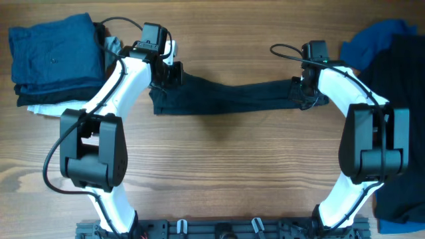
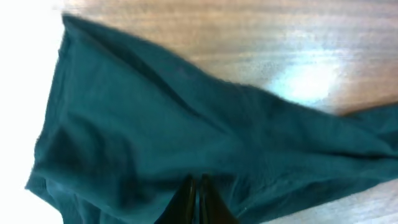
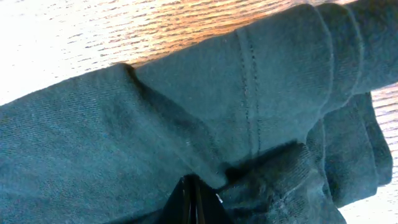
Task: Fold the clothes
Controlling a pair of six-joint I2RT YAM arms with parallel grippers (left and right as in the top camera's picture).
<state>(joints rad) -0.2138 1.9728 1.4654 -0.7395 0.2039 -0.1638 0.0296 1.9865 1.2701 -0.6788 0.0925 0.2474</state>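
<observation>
A near-black navy shirt point(image 1: 226, 96) lies as a long bunched band between my two grippers on the wooden table. My left gripper point(image 1: 166, 74) is shut just above the shirt's left end. In the left wrist view its fingertips point(image 2: 198, 186) press together above the cloth point(image 2: 155, 118). At the right end, my right gripper point(image 1: 300, 89) pinches the shirt shut. The right wrist view shows the closed tips point(image 3: 191, 186) buried in folds beside a stitched seam point(image 3: 252, 93).
A stack of folded clothes sits at the back left, mid blue point(image 1: 53, 46) on top and white point(image 1: 43, 109) at the bottom. A loose dark pile point(image 1: 398, 119) with a blue garment point(image 1: 375, 43) lies along the right edge. Bare wood point(image 1: 226, 166) shows in front.
</observation>
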